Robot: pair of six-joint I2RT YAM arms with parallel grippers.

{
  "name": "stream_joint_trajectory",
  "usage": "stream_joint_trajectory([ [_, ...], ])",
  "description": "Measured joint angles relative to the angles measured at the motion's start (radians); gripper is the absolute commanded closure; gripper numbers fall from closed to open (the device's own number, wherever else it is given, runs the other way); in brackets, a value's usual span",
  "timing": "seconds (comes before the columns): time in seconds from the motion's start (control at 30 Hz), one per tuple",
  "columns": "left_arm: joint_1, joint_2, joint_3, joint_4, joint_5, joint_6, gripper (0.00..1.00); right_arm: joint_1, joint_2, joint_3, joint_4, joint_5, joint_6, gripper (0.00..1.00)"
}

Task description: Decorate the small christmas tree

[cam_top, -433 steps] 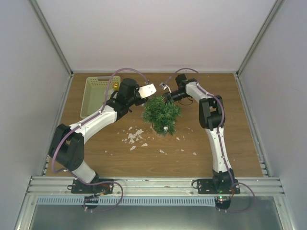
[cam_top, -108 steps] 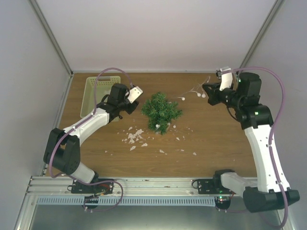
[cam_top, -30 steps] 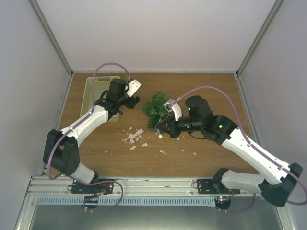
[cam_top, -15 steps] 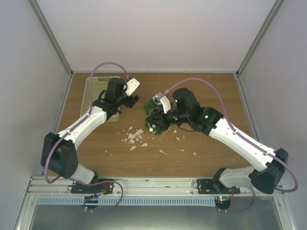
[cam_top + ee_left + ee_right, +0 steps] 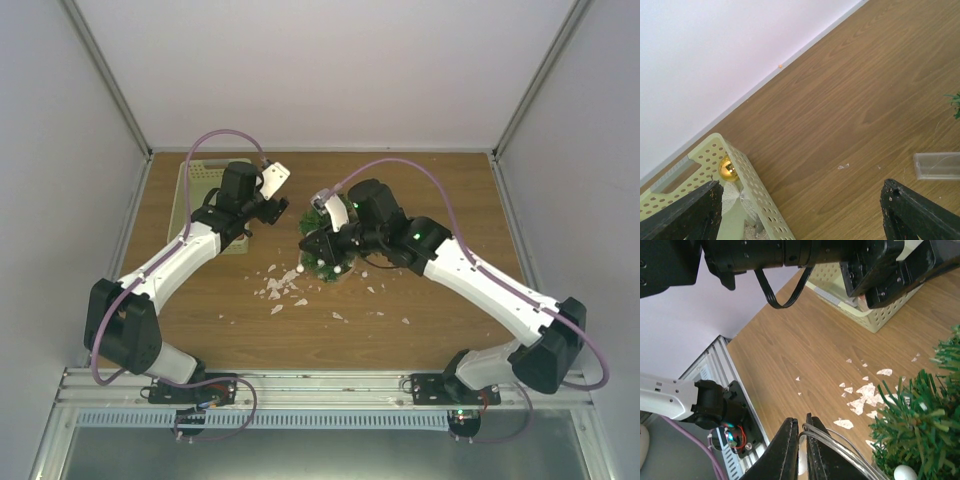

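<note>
Your table [image 5: 440, 190] carries everything here. Your right arm [image 5: 480, 285] stretches in from the right and its wrist covers most of the small christmas tree [image 5: 325, 263]. The tree stands near the middle of the table, to the right of the pale basket [image 5: 192, 190] at the far left. Your left arm [image 5: 175, 262] ends past the right side of that basket.

Your left fingers [image 5: 700, 207] are spread wide with nothing between them, only bare table below. Your right fingers [image 5: 791, 440] are pressed almost together on a clear strand [image 5: 837, 442], which curves off toward the tree's branches.

White flakes [image 5: 278, 285] lie scattered on the table just left of the tree's foot. A clear plastic piece [image 5: 936, 165] lies flat on the table near a branch tip. A gold ball [image 5: 729, 169] sits inside the basket against its wall, and a white bulb [image 5: 904, 472] shows among the needles.
</note>
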Motion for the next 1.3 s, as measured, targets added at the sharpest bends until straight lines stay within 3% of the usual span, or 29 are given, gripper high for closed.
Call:
stream_joint_trajectory([
  [0.63, 0.0, -0.007, -0.002, 0.0, 0.001, 0.0, 0.14, 0.034, 0.132, 0.104, 0.014, 0.081, -0.019, 0.88],
  [1.0, 0.0, -0.02, -0.005, 0.0, 0.001, 0.0, 0.14, 0.056, 0.159, 0.137, -0.011, 0.167, -0.032, 0.75],
  [1.17, 0.001, -0.026, -0.006, 0.0, 0.002, 0.0, 0.14, 0.072, 0.172, 0.159, -0.014, 0.198, -0.045, 0.6],
  [1.3, 0.001, -0.026, -0.008, 0.0, 0.002, 0.0, 0.13, 0.084, 0.182, 0.18, -0.019, 0.223, -0.053, 0.57],
])
